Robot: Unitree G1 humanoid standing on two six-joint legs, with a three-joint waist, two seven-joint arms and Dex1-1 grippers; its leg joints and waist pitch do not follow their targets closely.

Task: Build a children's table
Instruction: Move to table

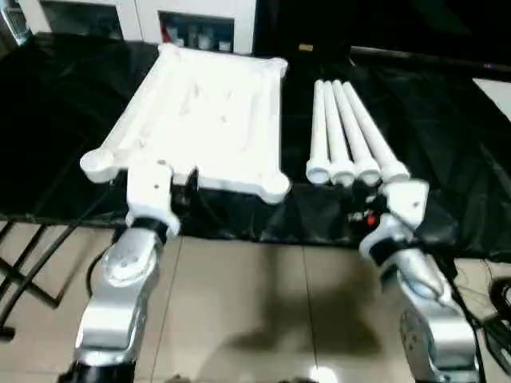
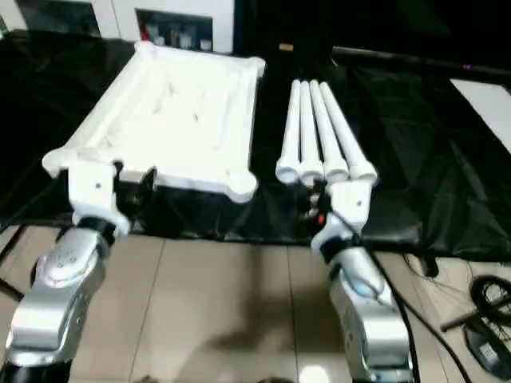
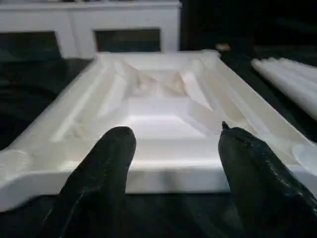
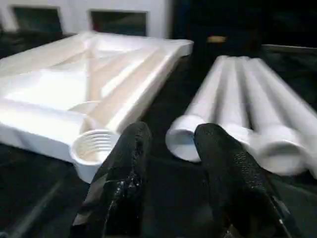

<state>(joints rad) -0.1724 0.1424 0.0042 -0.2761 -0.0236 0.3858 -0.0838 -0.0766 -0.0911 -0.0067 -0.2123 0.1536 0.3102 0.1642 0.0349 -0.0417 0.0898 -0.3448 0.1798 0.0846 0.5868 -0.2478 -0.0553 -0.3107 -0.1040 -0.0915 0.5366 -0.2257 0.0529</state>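
Note:
The children's table lies in parts on a black-covered bench. Its white top (image 1: 204, 120) rests upside down, ribbed underside up, with a round socket (image 4: 94, 146) at each corner. Several white tapered legs (image 1: 351, 132) lie side by side to its right, open ends toward me. My left gripper (image 3: 173, 139) is open just short of the top's near edge, nothing between its fingers (image 3: 106, 163). My right gripper (image 4: 171, 136) hovers in front of the near ends of the legs, between them and the top's near right socket. It is open and holds nothing.
The black cloth (image 1: 447, 120) covers the bench to its front edge, and tiled floor (image 1: 263, 303) lies below it. White cabinets (image 3: 74, 25) stand behind. Cables (image 2: 487, 303) lie on the floor at right, and a dark frame (image 1: 24, 271) stands at left.

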